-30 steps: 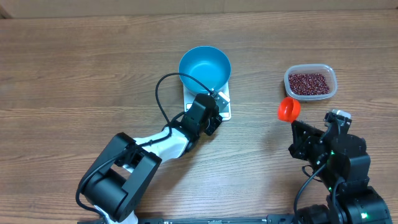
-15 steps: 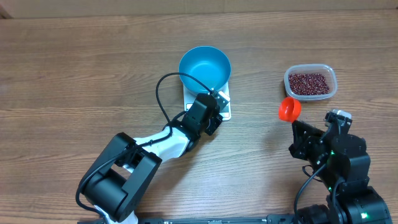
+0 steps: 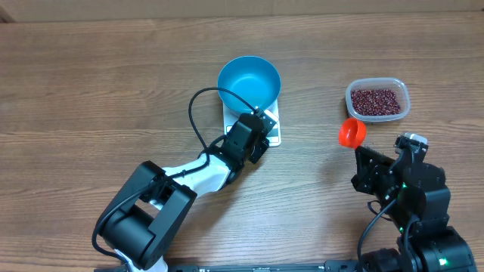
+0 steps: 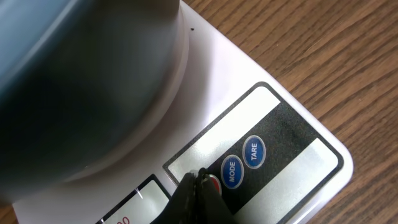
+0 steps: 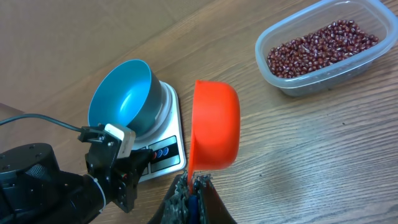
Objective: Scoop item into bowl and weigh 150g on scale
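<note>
White plastic marks the scale (image 3: 274, 130), which is placed mid-desk (image 3: 91, 75). Its long axis runs from the far side towards the robot, and the button panel is turned to the near edge. The blue bowl (image 3: 249, 81) is carried on its far part. The left tool (image 4: 198, 182) is closed on nothing, and its tips are set at a red button (image 4: 214, 184) just beside the MODE button (image 4: 232, 171). The right tool (image 5: 193, 183) is clamped on a red scoop (image 5: 216, 134), held near the clear tub (image 5: 273, 71) of beans (image 5: 320, 46), well right of the scale.
</note>
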